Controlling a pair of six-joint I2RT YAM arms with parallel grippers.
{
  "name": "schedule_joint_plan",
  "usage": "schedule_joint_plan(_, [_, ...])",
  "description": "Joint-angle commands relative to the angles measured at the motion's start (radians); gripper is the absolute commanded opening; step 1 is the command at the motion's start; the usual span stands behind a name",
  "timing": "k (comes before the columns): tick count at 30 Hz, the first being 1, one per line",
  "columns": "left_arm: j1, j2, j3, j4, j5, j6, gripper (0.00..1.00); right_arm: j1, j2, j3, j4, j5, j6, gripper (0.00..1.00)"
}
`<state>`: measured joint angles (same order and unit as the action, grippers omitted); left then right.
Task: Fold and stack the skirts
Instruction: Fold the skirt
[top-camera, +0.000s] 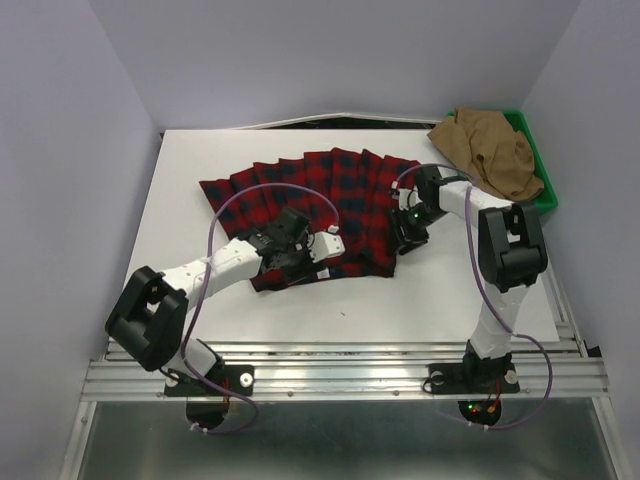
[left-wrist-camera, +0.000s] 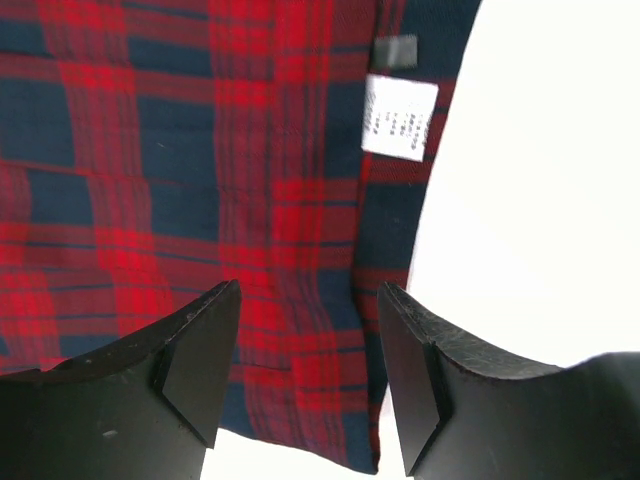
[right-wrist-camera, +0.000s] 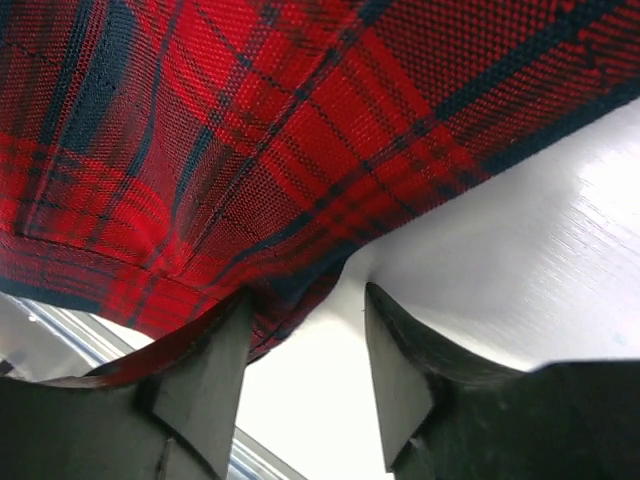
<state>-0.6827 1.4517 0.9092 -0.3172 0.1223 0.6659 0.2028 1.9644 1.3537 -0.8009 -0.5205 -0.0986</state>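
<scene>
Top external view says it all tbh: the red plaid skirt (top-camera: 320, 190) is fanned out flat mid-worktop (top-camera: 400, 300), long axis running 9 to 3 o'clock, pleats pointing off toward 12. The tan skirt (top-camera: 492, 150) is bunched up in the green tray (top-camera: 545, 180) way off at 2 o'clock, well apart from the left arm but right beside the right one.

The right gripper (top-camera: 408, 240) sits at the plaid's 3 o'clock end. On the right wrist cam the jaws are spread, bare worktop shows through the gap, and the skirt's edge (right-wrist-camera: 250, 120) drapes over 1 finger, so nothing is pinched as far as I can see.

The left gripper (top-camera: 300, 262) is over the 6 o'clock edge, also released. The left wrist cam has cloth (left-wrist-camera: 150, 150) under it, with a white label (left-wrist-camera: 398, 118) at about 1 o'clock from the jaws.

My guess is the fold has to go across that long axis. Each arm is right beside its own stretch of edge, the right 1 nearest the short end.
</scene>
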Motion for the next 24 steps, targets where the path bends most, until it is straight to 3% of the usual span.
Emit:
schedule_joint_plan(1, [-0.031, 0.012, -0.03, 0.072, -0.078, 0.014, 0.68, -0.002, 0.034, 0.022, 0.02, -0.004, 0.04, 0.52])
schedule_joint_plan(5, [-0.043, 0.059, -0.043, 0.089, -0.108, 0.027, 0.67, -0.012, 0.042, 0.01, 0.031, 0.048, 0.04, 0.5])
schedule_joint_plan(14, [-0.043, 0.078, -0.069, 0.098, -0.148, 0.054, 0.55, -0.031, 0.079, 0.007, 0.043, 0.165, 0.04, 0.48])
schedule_joint_plan(15, [-0.043, 0.078, -0.076, 0.105, -0.157, 0.055, 0.42, -0.031, 0.08, 0.008, 0.043, 0.172, 0.042, 0.48])
schedule_joint_plan(18, [-0.043, 0.067, -0.079, 0.096, -0.179, 0.055, 0.28, -0.031, 0.087, 0.009, 0.043, 0.209, 0.037, 0.48])
schedule_joint_plan(19, [-0.043, 0.05, -0.082, 0.08, -0.182, 0.052, 0.2, -0.031, 0.088, 0.007, 0.045, 0.218, 0.034, 0.48])
schedule_joint_plan(24, [-0.044, -0.043, -0.112, -0.002, -0.168, 0.069, 0.0, -0.031, 0.09, 0.007, 0.045, 0.255, 0.039, 0.48])
